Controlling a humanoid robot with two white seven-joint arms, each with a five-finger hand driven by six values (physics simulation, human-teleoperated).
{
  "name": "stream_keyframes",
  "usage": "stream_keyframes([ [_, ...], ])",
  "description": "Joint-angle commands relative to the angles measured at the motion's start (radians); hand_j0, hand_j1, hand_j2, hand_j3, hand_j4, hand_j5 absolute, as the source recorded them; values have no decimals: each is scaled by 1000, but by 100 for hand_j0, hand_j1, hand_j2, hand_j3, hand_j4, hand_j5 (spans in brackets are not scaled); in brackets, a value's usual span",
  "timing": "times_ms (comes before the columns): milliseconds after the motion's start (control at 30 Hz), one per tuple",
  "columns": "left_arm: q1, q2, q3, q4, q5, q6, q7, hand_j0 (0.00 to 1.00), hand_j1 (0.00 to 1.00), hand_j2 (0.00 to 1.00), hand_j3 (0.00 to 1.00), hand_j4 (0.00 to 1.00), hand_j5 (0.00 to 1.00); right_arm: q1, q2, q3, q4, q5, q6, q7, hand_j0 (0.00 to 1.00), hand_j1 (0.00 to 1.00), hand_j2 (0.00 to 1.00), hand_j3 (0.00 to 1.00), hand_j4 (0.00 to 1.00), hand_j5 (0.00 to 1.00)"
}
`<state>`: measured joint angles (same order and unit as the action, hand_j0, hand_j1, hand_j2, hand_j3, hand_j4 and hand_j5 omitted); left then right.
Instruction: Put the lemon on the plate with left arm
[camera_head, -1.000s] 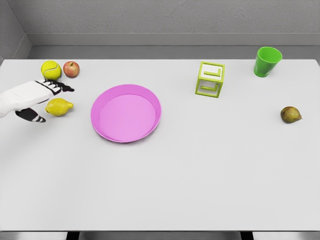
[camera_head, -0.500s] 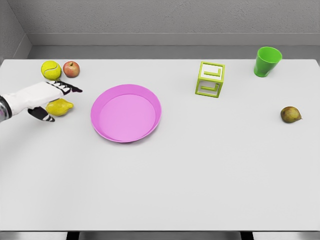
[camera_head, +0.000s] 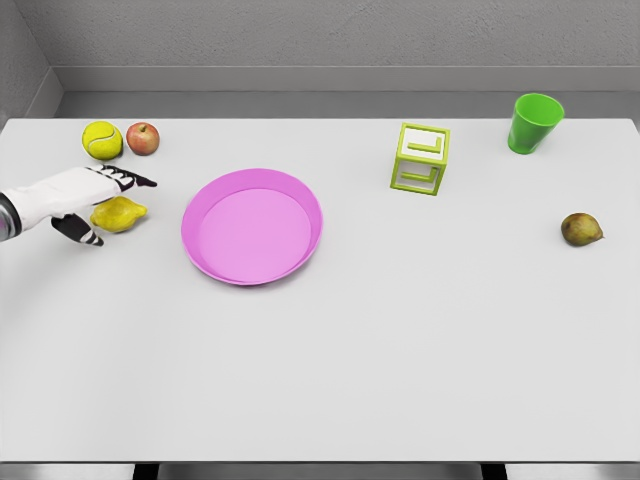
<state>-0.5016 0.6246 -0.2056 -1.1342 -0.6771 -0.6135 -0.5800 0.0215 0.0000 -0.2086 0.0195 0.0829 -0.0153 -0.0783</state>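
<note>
The yellow lemon (camera_head: 124, 215) lies on the white table, left of the pink plate (camera_head: 300, 196). My left hand (camera_head: 110, 206) comes in from the left edge and hovers over the lemon's left half. Its fingers (camera_head: 132, 180) stretch out above the fruit, while the thumb sits below and to the left. The hand looks open, with the fingers not closed on the lemon. Nothing lies on the plate. The right arm is out of view.
A tennis ball (camera_head: 101, 139) and a red apple (camera_head: 143, 138) sit just behind the hand. Further right stand a green cube frame (camera_head: 421, 159) and a green cup (camera_head: 534, 123). A pear (camera_head: 581, 229) lies near the right edge.
My left hand slid right until it covered part of the lemon, then drew back slightly to the left. The lemon has stayed in place.
</note>
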Motion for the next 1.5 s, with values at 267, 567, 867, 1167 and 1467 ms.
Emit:
stream_keyframes([
  [267, 2, 1, 0, 1, -19, 3, 0, 80, 80, 80, 80, 80, 80, 0, 0, 0, 0, 0, 0, 0, 100, 100, 100, 100, 100, 100],
  [567, 8, 3, -8, -9, -21, 3, 0, 63, 63, 63, 63, 63, 63, 0, 0, 0, 0, 0, 0, 0, 100, 100, 100, 100, 100, 100],
  [867, 8, 7, -9, -12, -19, 3, 0, 52, 52, 52, 52, 52, 52, 2, 0, 0, 0, 0, 0, 0, 100, 100, 100, 100, 100, 100],
  [1167, 11, 11, -9, -41, -10, 3, 0, 51, 51, 51, 51, 51, 51, 2, 0, 0, -1, 0, 0, 0, 100, 100, 100, 100, 100, 100],
  [1467, 5, 11, -8, -67, -9, 3, 0, 50, 50, 50, 50, 50, 50, 0, 0, 0, -1, 0, 0, 0, 100, 100, 100, 100, 100, 100],
])
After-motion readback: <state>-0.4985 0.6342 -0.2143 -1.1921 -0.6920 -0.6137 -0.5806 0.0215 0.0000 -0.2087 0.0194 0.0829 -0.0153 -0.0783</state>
